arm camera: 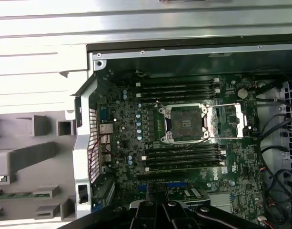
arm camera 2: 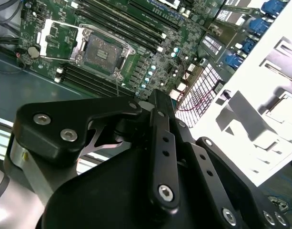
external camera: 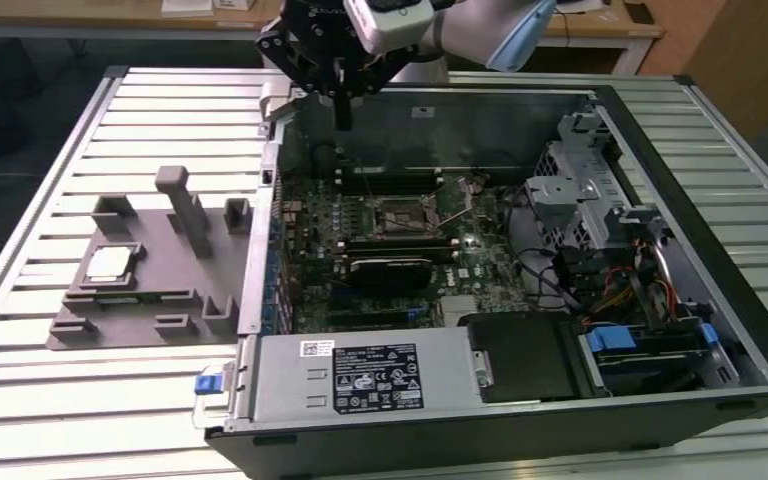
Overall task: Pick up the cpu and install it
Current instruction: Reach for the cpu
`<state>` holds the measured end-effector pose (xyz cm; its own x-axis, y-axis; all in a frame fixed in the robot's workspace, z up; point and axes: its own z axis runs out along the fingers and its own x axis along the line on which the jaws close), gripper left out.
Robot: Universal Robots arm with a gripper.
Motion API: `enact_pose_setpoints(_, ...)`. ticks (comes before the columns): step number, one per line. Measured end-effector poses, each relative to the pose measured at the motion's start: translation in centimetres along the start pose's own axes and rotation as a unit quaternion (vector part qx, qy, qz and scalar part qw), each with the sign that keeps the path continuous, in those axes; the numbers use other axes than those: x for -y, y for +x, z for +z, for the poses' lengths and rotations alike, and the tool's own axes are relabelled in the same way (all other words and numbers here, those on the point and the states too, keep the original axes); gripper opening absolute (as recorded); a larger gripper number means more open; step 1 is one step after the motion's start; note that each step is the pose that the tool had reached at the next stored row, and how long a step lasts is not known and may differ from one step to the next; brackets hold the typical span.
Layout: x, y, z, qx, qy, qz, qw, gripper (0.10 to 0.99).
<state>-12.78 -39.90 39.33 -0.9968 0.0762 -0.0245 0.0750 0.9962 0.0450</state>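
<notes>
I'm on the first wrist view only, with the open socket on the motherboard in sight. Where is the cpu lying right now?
Observer: In the exterior view, the cpu lies flat on the grey fixture tray. The tray sits outside the computer case, on the exterior view's left.
Operator: And where is the gripper relative to it?
Observer: The gripper hangs above the case's far wall, over the far edge of the motherboard. It is well apart from the tray and the cpu.
</notes>
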Motion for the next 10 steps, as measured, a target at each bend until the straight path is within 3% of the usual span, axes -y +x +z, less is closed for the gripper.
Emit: enact_pose_setpoints(10, 0.05, 0.60, -0.01, 0.0001, -0.0003, 0.000, 1.0000, 0.106)
